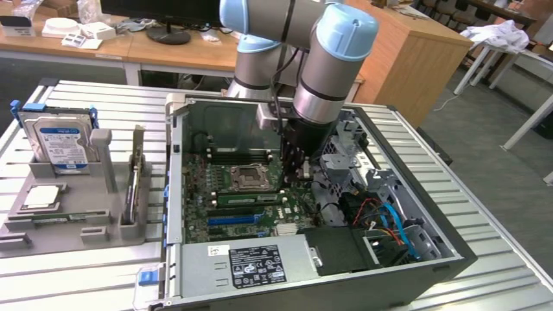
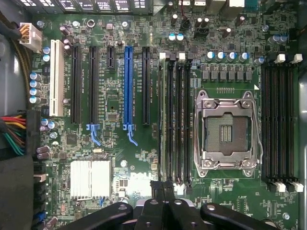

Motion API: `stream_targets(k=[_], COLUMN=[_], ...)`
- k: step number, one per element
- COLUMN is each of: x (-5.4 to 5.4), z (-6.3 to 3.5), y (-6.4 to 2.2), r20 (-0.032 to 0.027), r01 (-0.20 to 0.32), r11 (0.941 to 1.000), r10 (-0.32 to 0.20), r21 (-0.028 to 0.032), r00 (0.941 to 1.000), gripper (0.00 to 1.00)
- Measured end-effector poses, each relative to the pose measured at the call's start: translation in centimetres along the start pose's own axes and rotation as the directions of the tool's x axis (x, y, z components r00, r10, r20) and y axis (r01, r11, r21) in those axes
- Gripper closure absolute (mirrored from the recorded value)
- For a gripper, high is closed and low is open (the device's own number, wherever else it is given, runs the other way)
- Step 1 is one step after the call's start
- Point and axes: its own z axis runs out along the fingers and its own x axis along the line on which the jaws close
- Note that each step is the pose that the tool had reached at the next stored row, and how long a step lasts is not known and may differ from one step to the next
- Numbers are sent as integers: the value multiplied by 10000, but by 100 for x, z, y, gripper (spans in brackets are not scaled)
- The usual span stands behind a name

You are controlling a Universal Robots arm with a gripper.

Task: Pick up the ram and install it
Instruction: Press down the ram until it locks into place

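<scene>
1 arm (image 1: 333,71) upright inside case (image 1: 432,259); fingers (image 2: 157,190) fully closed, nothing held, over memory slots (image 2: 178,120).

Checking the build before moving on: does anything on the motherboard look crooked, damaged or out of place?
Nothing stands out. The ram stands straight in its slot near the empty socket, parallel to the other slots, with the shut pincer at one end. No damage shows.
</scene>
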Motion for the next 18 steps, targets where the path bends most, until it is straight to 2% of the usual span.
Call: stream_targets(k=[18], x=[-17], z=[44], y=[-1], r20=[1], r01=[0], r11=[10000], r10=[0], r21=[0], r00=[10000], gripper=[89])
